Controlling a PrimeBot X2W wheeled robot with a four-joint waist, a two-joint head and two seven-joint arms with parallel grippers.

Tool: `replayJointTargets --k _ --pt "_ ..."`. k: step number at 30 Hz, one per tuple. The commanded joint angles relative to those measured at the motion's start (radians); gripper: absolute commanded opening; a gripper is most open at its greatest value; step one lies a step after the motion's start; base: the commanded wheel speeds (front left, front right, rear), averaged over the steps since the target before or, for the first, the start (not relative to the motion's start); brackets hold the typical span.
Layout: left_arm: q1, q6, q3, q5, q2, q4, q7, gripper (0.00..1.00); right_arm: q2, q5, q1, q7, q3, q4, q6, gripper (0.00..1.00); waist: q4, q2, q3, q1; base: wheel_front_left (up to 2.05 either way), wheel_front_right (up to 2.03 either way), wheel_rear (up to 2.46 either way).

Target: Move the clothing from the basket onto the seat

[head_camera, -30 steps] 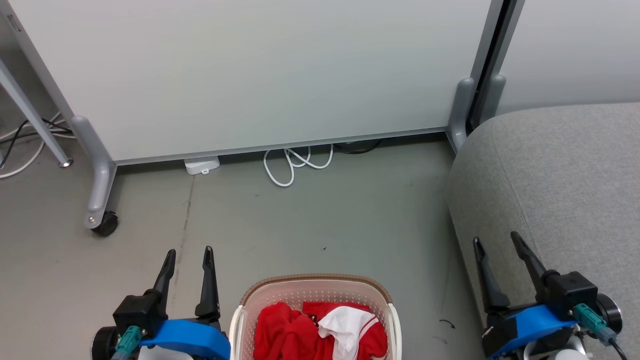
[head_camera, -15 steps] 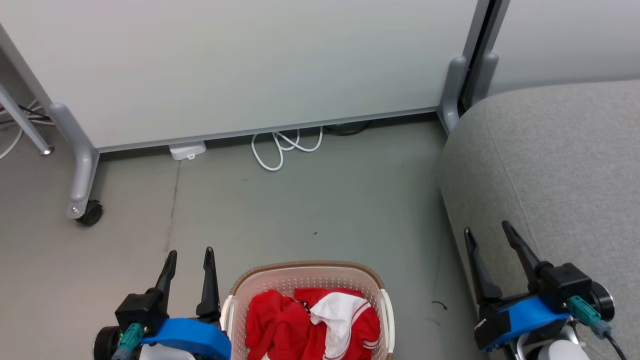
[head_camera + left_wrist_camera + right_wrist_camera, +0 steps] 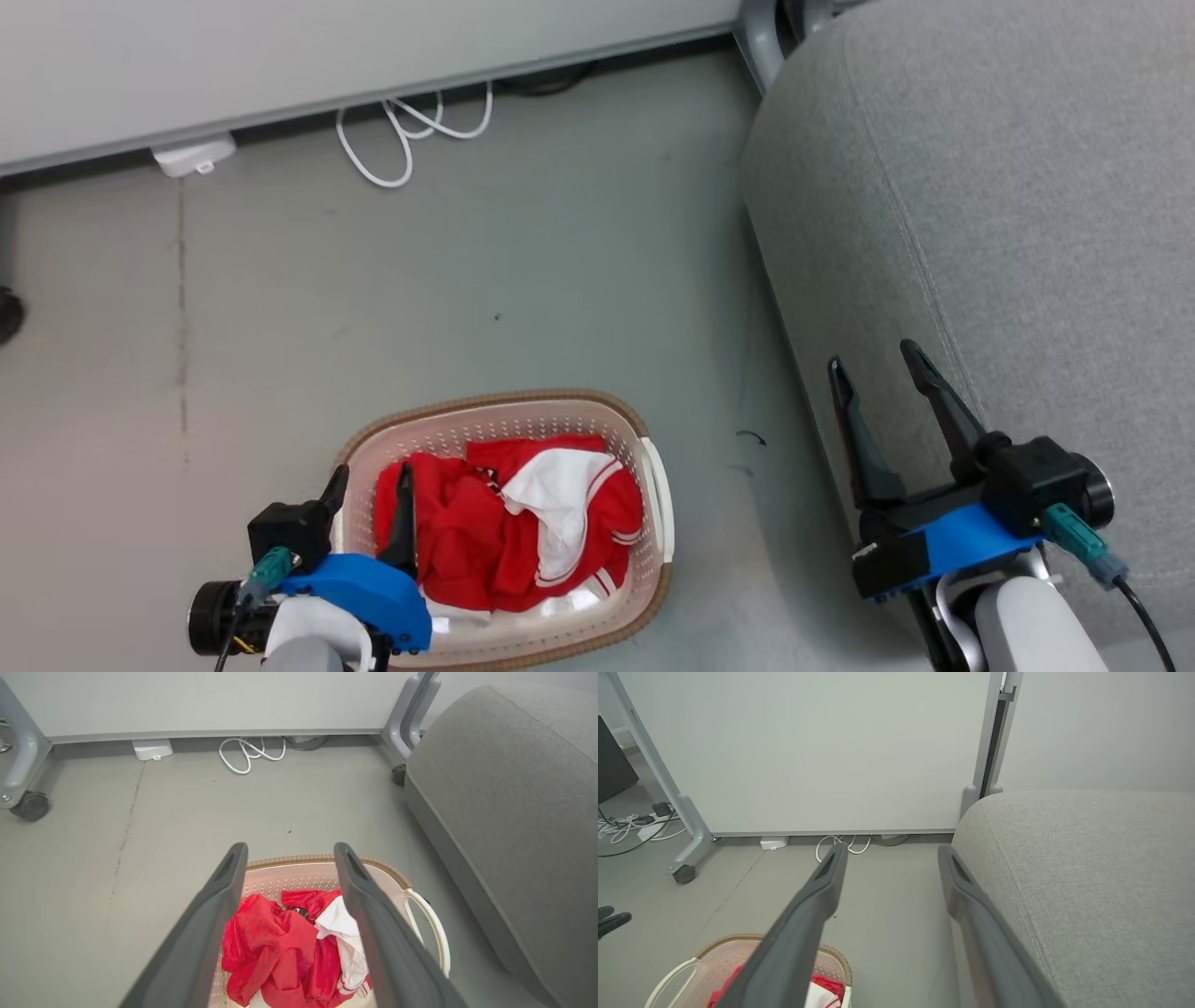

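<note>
Head view: found the clothing (image 3: 467,541) heaped in the basket (image 3: 495,403) at 6 o'clock, none on the seat (image 3: 1008,187) at 3, with left gripper (image 3: 372,471) at 7 and right gripper (image 3: 870,355) at 4 both spread empty. Left wrist: saw bare floor (image 3: 163,812) open toward 12. Right wrist: saw the seat's rounded edge close at 3; judged everything left to move.

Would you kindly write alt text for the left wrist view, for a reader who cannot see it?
The left tool, its dark fingers open, frames an oval cream-white perforated plastic basket holding crumpled red and white clothing. A large grey fabric seat stands to its right.
</note>
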State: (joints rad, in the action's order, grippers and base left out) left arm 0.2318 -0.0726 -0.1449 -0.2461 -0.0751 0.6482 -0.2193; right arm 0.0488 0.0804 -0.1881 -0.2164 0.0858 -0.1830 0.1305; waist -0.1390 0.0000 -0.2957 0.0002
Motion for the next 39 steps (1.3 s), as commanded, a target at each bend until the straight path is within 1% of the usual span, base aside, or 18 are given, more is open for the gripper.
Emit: replayJointTargets --k 1,8,11,16,23,25,26,30,33,34,35,36,39 --pt "0.035 -0.005 -0.003 0.005 -0.013 0.022 0.011 1.00 0.003 0.005 -0.022 -0.010 0.008 0.003 0.000 1.00 -0.062 0.0000 -0.091 -0.0002 0.00 0.00 0.00" --pt "0.142 -0.004 -0.023 0.022 -0.047 0.191 0.053 1.00 0.003 0.043 -0.076 -0.033 0.056 -0.004 0.000 1.00 -0.130 0.0000 -0.224 -0.0002 0.00 0.00 0.00" --pt "0.200 0.013 -0.021 0.028 -0.074 0.268 0.075 1.00 0.002 0.076 -0.098 -0.043 0.074 -0.004 0.000 1.00 -0.167 0.0000 -0.299 -0.0002 0.00 0.00 0.00" --pt "0.260 0.034 -0.004 0.007 -0.084 0.348 0.104 1.00 0.002 0.112 -0.112 -0.050 0.095 -0.014 0.000 1.00 -0.201 0.0000 -0.364 -0.0002 0.00 0.00 0.00" --pt "0.326 0.083 0.006 -0.001 -0.097 0.419 0.127 1.00 0.002 0.159 -0.132 -0.050 0.126 0.010 0.000 1.00 -0.228 0.0000 -0.417 -0.0002 0.00 0.00 0.00" --pt "0.341 0.102 0.009 -0.003 -0.099 0.438 0.136 1.00 0.002 0.166 -0.135 -0.050 0.130 0.017 0.000 1.00 -0.231 0.0000 -0.425 -0.0002 0.00 0.00 0.00" --pt "0.341 0.102 0.009 -0.003 -0.099 0.438 0.136 1.00 0.002 0.166 -0.135 -0.050 0.130 0.017 0.000 1.00 -0.231 0.0000 -0.425 -0.0002 0.00 0.00 0.00" --pt "0.368 0.125 0.009 -0.008 -0.099 0.468 0.150 1.00 0.002 0.177 -0.139 -0.050 0.137 0.023 0.000 1.00 -0.234 0.0000 -0.438 -0.0002 0.00 0.00 0.00" --pt "0.383 0.132 0.008 -0.011 -0.095 0.485 0.151 1.00 0.002 0.179 -0.140 -0.050 0.140 0.023 0.000 1.00 -0.234 0.0000 -0.443 -0.0002 0.00 0.00 0.00" --pt "0.386 0.131 0.007 -0.013 -0.094 0.490 0.149 0.60 0.002 0.181 -0.141 -0.050 0.141 0.022 0.000 1.00 -0.234 0.0000 -0.443 -0.0002 0.00 0.00 0.00" --pt "0.389 0.124 0.008 -0.020 -0.090 0.493 0.145 0.36 0.002 0.182 -0.143 -0.050 0.141 0.022 0.000 1.00 -0.232 0.0000 -0.444 -0.0002 0.00 0.00 0.00" --pt "0.392 0.118 0.013 -0.026 -0.086 0.498 0.143 0.00 0.002 0.182 -0.144 -0.050 0.141 0.021 0.000 1.00 -0.231 0.0000 -0.444 -0.0002 0.00 0.00 0.00" --pt "0.398 0.108 0.013 -0.036 -0.081 0.512 0.139 0.00 0.002 0.184 -0.148 -0.050 0.141 0.018 0.000 1.00 -0.227 0.0000 -0.441 -0.0002 0.00 0.00 0.00"
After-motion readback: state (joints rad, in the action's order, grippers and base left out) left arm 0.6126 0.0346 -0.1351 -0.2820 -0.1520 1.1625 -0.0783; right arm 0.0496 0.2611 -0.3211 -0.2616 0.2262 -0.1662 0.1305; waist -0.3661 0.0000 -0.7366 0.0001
